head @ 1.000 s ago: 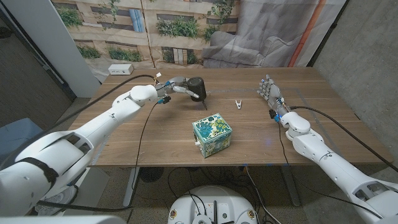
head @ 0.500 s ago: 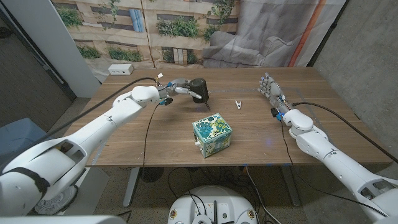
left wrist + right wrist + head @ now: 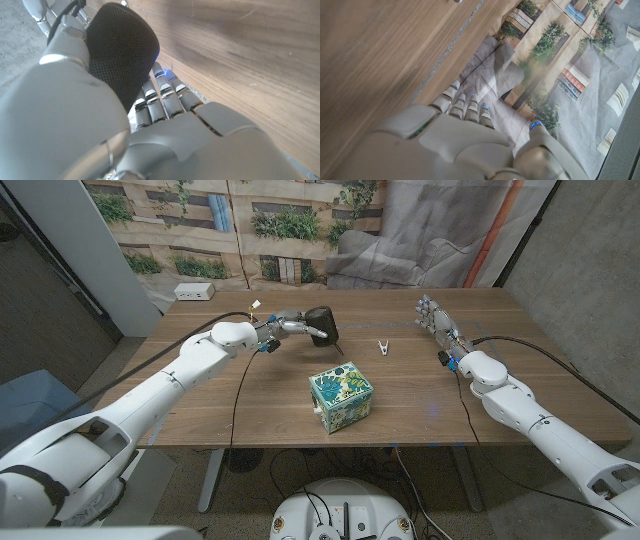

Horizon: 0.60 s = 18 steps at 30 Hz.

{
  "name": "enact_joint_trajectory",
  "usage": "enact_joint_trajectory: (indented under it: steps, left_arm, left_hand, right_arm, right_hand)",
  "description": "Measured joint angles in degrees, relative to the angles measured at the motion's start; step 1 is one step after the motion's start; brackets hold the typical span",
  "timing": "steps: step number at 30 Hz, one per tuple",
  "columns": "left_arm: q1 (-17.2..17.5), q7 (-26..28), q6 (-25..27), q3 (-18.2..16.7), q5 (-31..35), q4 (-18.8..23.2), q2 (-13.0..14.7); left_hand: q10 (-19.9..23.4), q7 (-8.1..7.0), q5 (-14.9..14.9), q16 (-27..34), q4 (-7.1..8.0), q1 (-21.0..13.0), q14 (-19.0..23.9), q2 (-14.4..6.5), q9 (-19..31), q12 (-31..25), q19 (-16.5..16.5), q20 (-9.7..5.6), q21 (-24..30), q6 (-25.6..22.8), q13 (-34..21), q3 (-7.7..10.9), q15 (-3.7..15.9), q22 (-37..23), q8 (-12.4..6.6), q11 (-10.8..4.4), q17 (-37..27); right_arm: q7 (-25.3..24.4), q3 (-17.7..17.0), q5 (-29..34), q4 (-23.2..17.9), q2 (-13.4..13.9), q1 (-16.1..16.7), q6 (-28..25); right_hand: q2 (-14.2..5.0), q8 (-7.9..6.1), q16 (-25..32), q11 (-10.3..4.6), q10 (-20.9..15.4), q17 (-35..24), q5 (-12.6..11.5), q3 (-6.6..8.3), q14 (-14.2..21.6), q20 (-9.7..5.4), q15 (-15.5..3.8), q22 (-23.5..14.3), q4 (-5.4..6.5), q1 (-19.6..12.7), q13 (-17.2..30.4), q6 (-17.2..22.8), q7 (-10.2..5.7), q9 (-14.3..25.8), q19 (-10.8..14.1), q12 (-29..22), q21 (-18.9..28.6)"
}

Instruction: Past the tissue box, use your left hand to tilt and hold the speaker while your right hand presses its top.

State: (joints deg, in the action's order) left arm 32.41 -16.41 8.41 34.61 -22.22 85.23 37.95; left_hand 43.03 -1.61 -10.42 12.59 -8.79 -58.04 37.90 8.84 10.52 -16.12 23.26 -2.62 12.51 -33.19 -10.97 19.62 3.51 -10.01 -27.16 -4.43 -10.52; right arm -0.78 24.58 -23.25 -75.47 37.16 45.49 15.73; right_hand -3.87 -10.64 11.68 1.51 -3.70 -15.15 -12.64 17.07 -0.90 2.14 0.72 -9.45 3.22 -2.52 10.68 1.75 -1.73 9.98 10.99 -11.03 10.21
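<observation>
I have my left hand (image 3: 290, 326) wrapped around the speaker (image 3: 321, 323), a dark rounded thing on the far side of the table (image 3: 250, 395), beyond the tissue box (image 3: 341, 397). In the left wrist view the fingers (image 3: 165, 97) curl behind the mesh body of the speaker while the thumb side covers its front, so I judge the grip secure. The speaker looks leaned over rather than upright, though I cannot tell the exact angle from the head view.

So I judge the tilt-and-hold step to be in hand, and the press not yet begun. My right hand (image 3: 436, 320) stands well apart from the speaker, out on the right of the table, fingers straight and spread, holding nothing. A small white clip (image 3: 382, 347) lies on the table between it and the speaker.

Next I need to carry the right hand left across the table, over the clip, and bring a fingertip down on the speaker's top, while the left hand holds firm against the push.
</observation>
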Motion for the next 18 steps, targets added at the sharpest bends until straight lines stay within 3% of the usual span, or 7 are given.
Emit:
enact_joint_trajectory:
  steps: [10, 18]
  left_arm:
    - [1.15, -0.67, 2.15, -1.34, -5.68, 0.22, -0.73]
    - [1.08, -3.98, 1.48, -1.42, -9.01, -3.46, -2.19]
  left_hand:
    - [0.26, 0.00, 0.00, 0.00, -0.06, 0.00, 0.39, 0.00, 0.01, 0.16, 0.08, 0.08, 0.00, 0.00, -0.01, -0.11, -0.02, -0.28, 0.01, 0.15, 0.00]
    - [0.56, 0.53, 0.01, 0.00, -0.14, 0.00, 1.01, 0.00, 0.12, -0.03, 0.59, -0.02, 0.22, -0.53, -0.02, -0.32, 0.19, -0.27, 0.33, 0.46, 0.00]
  right_arm:
    - [-1.15, 0.46, 2.50, -2.31, 1.45, 0.00, -1.58]
    - [-2.01, 0.69, 4.42, -4.19, 2.61, 0.18, -2.84]
  right_hand:
    - [-0.38, 0.00, 0.24, -0.40, -0.40, 0.27, 0.00, 0.16, 0.00, 0.00, 0.00, 0.00, -0.47, -0.38, 0.00, 0.21, -0.21, 0.00, 0.00, 0.00, 0.00]
    - [-0.38, 0.00, 0.24, -0.40, -0.40, 0.53, 0.00, -0.11, 0.22, -0.41, -0.21, 0.00, -0.73, -0.38, 0.00, 0.51, -0.52, 0.00, 0.41, 0.00, 0.44]
